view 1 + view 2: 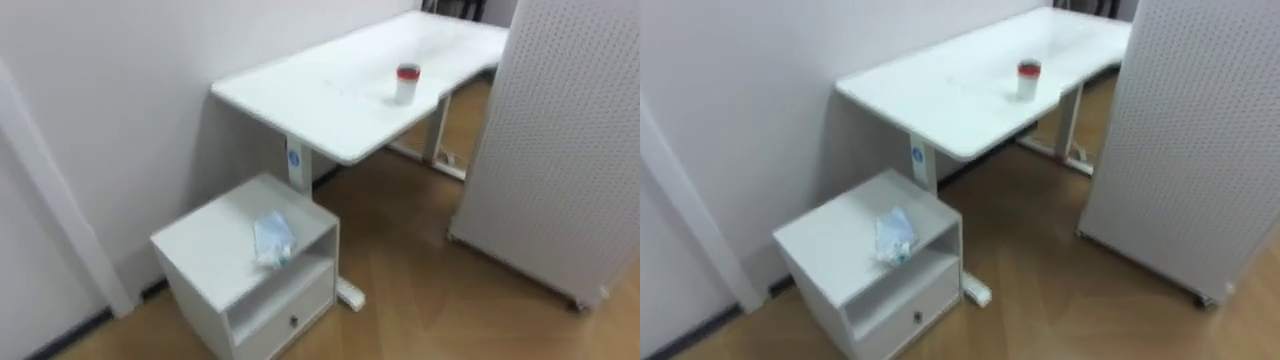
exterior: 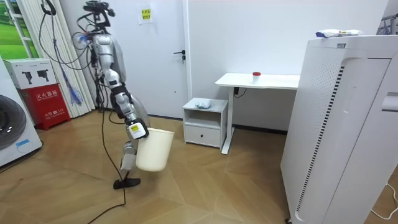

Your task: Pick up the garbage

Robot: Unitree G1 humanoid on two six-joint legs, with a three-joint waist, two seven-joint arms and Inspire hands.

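Note:
A crumpled pale blue and white wrapper (image 1: 273, 238) lies on top of a low white cabinet (image 1: 205, 250) with an open shelf and a drawer. On the white desk (image 1: 300, 95) behind it stands a small white cup with a red lid (image 1: 407, 83). In the room view I stand a few steps to the left of the cabinet (image 2: 214, 112), facing it. My right hand (image 2: 135, 129) hangs low at the rim of a white bin (image 2: 153, 149) and carries it above the floor. The wrapper (image 2: 203, 103) and the cup (image 2: 255, 74) are small in this view.
A tall white perforated appliance (image 1: 560, 150) stands on the right, close to the desk's end. A washing machine (image 2: 15, 130) and a red box (image 2: 46, 106) are behind me on the room view's left. Wooden floor lies between me and the cabinet.

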